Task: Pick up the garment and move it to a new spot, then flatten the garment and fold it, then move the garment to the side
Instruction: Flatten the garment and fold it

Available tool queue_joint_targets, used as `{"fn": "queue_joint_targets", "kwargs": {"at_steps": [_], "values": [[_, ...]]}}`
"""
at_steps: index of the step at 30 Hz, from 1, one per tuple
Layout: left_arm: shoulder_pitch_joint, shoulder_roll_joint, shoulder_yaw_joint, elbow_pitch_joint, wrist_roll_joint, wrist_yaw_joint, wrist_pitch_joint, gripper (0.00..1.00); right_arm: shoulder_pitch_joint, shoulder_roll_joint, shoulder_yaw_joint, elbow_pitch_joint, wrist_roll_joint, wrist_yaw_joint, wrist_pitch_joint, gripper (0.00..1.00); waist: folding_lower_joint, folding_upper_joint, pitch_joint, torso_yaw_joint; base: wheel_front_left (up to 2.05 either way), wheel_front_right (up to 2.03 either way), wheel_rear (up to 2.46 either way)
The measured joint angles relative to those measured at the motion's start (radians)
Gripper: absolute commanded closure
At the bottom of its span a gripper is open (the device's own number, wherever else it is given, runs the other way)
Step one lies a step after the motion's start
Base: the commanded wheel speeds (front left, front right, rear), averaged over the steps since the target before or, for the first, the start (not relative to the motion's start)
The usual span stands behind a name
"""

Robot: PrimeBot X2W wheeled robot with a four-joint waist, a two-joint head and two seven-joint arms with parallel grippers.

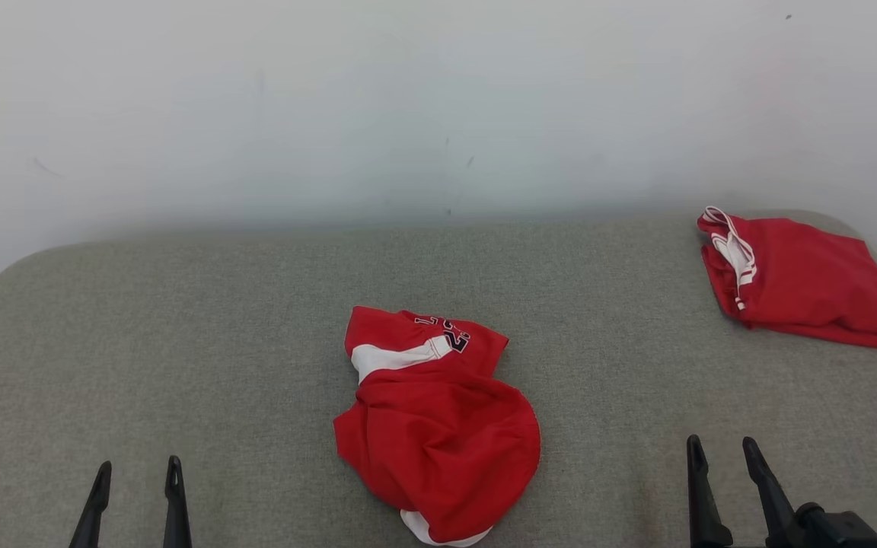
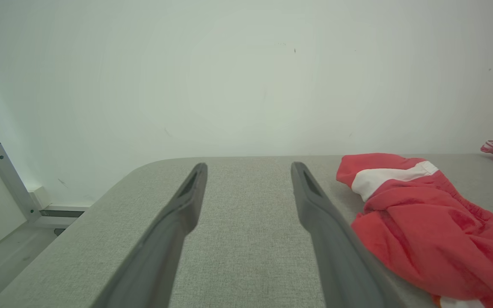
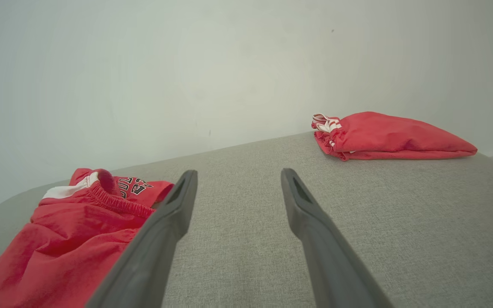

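A crumpled red garment (image 1: 435, 430) with white panels and dark lettering lies bunched near the front middle of the grey table (image 1: 218, 327). It also shows at the right of the left wrist view (image 2: 426, 226) and at the lower left of the right wrist view (image 3: 66, 239). My left gripper (image 1: 138, 472) stands open at the lower left, well left of the garment, with nothing between its fingers. My right gripper (image 1: 722, 450) stands open at the lower right, to the garment's right. Bare grey cloth shows between the fingers of the left gripper (image 2: 248, 169) and the right gripper (image 3: 238, 175).
A second red garment (image 1: 800, 278), folded, lies at the table's far right corner, also seen in the right wrist view (image 3: 390, 137). A pale wall (image 1: 438, 106) stands right behind the table. The table's left corner is rounded, with floor and a metal rail (image 2: 9, 179) beyond it.
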Motion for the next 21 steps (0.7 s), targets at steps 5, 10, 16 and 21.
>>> {"fn": "queue_joint_targets", "kwargs": {"at_steps": [5,10,16,21], "values": [[0.002,0.0,0.0,0.014,0.018,-0.003,0.0,0.0,0.008,0.0,0.012,0.002,-0.016,0.0,0.0,0.0,0.0,-0.0001,-0.005,-0.002,0.0,0.0,0.0],[0.001,0.003,-0.01,0.024,0.031,-0.011,0.0,0.0,0.009,0.0,0.019,-0.012,-0.041,0.0,-0.001,0.0,0.0,0.0,-0.009,-0.006,0.0,0.0,0.0],[-0.002,0.011,-0.021,0.024,0.036,-0.01,0.01,0.0,0.012,0.0,0.037,-0.018,-0.055,0.0,0.0,0.0,0.0,0.0,-0.014,-0.009,0.0,0.0,0.0],[-0.003,0.011,-0.017,0.024,0.029,-0.006,0.01,0.0,0.014,0.0,0.052,-0.017,-0.05,0.0,0.0,0.0,0.0,0.0,-0.017,-0.012,0.0,0.0,0.0]]}}
